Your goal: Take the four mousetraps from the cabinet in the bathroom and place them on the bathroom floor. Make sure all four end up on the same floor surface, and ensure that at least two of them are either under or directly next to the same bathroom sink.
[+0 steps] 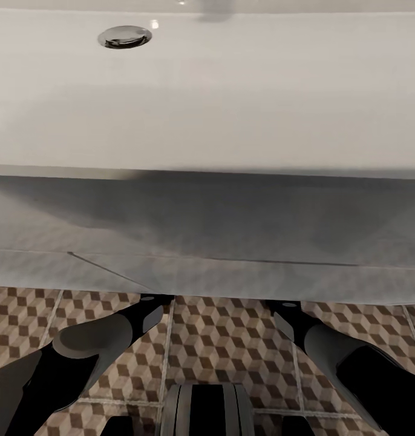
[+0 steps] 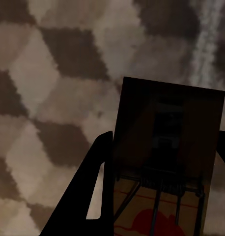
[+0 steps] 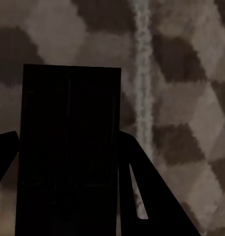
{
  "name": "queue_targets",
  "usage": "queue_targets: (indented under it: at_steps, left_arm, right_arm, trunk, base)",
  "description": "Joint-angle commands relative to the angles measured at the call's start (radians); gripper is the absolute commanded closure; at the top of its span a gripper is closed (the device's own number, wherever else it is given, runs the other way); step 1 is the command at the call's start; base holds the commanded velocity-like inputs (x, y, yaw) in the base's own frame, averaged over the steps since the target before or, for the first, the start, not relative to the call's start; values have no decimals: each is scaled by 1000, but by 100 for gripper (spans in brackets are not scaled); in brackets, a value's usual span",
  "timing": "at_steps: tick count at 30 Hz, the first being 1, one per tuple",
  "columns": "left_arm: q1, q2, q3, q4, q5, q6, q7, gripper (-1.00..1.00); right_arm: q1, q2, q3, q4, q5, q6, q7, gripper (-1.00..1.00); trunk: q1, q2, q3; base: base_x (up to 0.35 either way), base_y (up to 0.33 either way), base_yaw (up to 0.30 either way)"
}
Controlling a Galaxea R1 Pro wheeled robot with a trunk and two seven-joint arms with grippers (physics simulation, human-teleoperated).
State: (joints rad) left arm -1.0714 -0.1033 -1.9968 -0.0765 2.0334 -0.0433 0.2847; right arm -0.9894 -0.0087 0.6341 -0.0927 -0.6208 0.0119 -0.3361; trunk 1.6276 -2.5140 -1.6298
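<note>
Robot is parked right up against the sink [image 1: 207,97], white trough w/ chrome drain [image 1: 124,36] up top, vanity front [image 1: 232,242] below it, both arms reaching down & under the vanity edge so the ends are hidden in head view. Left wrist cam: left gripper [image 2: 161,162] has its jaws pinching a mousetrap [image 2: 166,147], dark brown slab w/ wire spring and a red mark at the near end, held over the bathroom floor [image 2: 48,98] w/ its cube-pattern tiles. Right wrist cam: right gripper [image 3: 68,162] likewise has jaws closed on a second mousetrap [image 3: 68,147], near black in shade, a pale grout line [image 3: 142,73] running just beside it. Whether either trap already touches the tile can't be told; both look close. Step in hand, as I read it: setting two traps down at/under the sink. Next move prob. calls for lowering each till flat on the tile, then spreading the jaws & backing out w/o dragging the traps or bumping the vanity.
</note>
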Motion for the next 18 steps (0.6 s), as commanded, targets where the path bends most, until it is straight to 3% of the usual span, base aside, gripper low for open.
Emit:
queue_targets:
  at_steps: [1,18]
  left_arm:
    - [-1,1,-8,-3,7,-4,8,100]
    - [-1,1,-10,-2,7,-3,8,100]
  right_arm:
    - [0,0,9,-2,-11,0,-4,100]
    - [0,1,11,-1,-10,0,-4,100]
  trunk:
    - [0,0,0]
    - [0,0,0]
  base:
    - [0,0,-1]
    - [0,0,0]
